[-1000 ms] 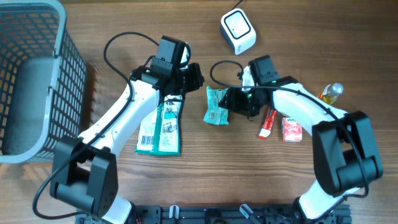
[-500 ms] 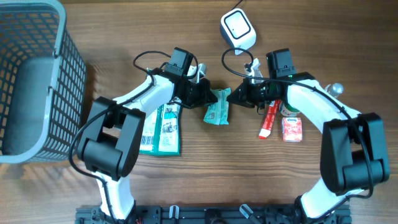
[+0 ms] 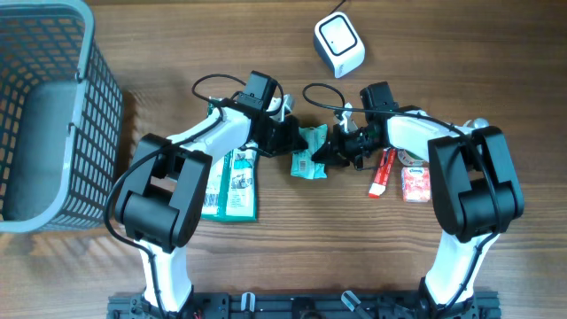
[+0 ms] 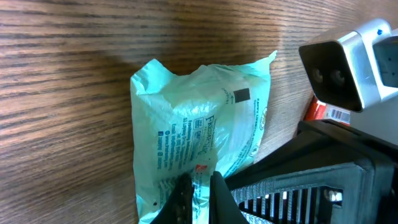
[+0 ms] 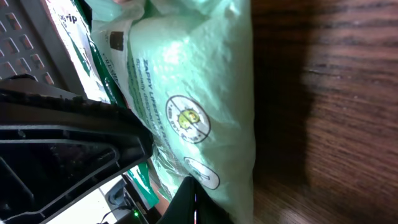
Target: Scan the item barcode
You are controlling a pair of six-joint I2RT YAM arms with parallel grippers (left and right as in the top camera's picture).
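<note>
My left gripper [image 3: 291, 139] and right gripper [image 3: 334, 151] are each pinched together at opposite long edges of the green packet [image 3: 309, 152]. It lies flat on the counter [image 3: 292, 252], well apart from the scanner [image 3: 339, 44]. I can't tell whether either has caught film. A thin edge could slip, or opposing pulls could crumple it. Its long axis points roughly at the scanner.

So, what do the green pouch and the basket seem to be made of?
The pouch looks like thin plastic film, slightly glossy: it crinkles and carries print. The basket is probably moulded plastic, matt grey, given its even open grid; coated wire cannot be excluded.
</note>
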